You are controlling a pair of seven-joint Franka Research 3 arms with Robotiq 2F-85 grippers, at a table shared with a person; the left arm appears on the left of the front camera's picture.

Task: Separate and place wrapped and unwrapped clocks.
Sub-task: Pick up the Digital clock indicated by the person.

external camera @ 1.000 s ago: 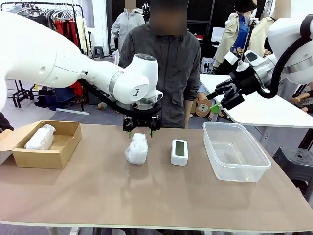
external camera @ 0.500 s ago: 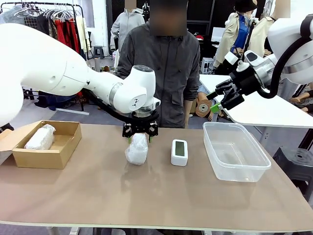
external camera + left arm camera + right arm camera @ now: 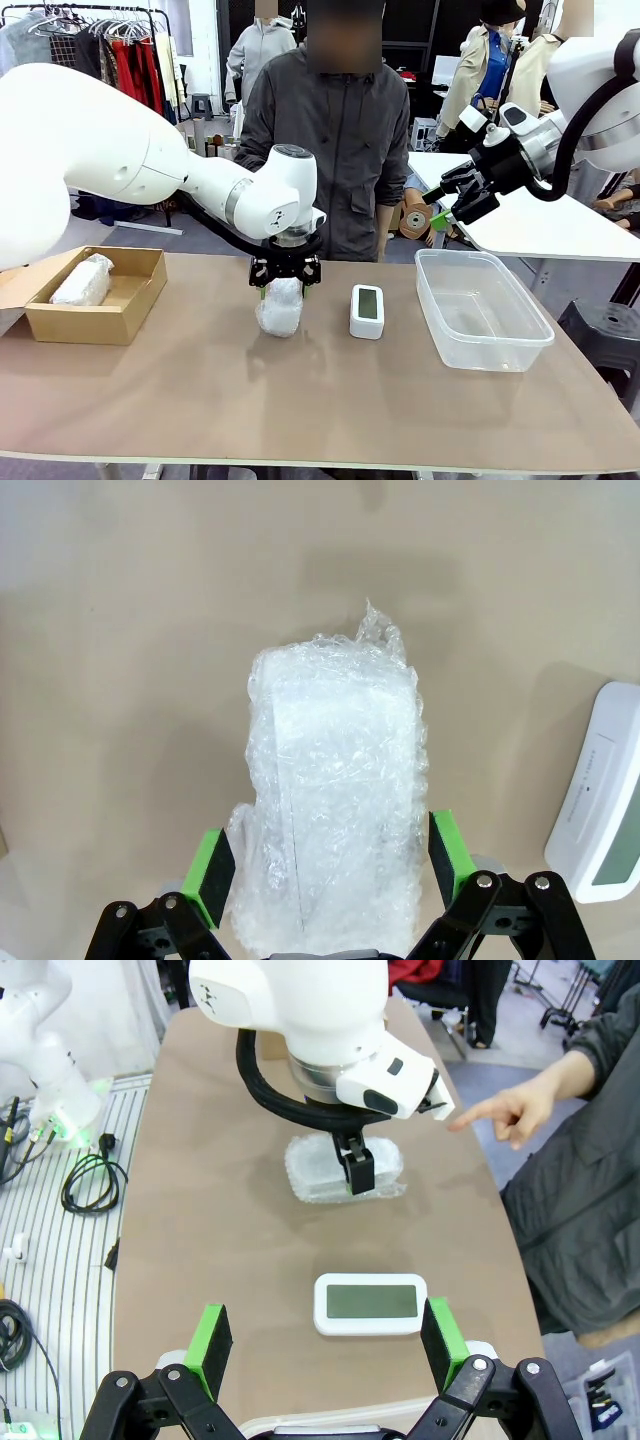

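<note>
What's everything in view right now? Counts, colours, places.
wrapped clocks: 2, translucent white wrap; table bundle at mid-table, boxed bundle inside the cardboard box
bare clock: 1, white with grey-green screen; on the table between the table bundle and the bin
cardboard box: 1, brown, open; table's left end
bin: 1, clear plastic; table's right side
table: 1, tan top
person: 1, dark grey jacket; far side, hand pointing a finger over the table
left gripper: 1, black with green pads; open, fingers either side of the table bundle
right gripper: 1, same colours; open, raised beyond the bin
</note>
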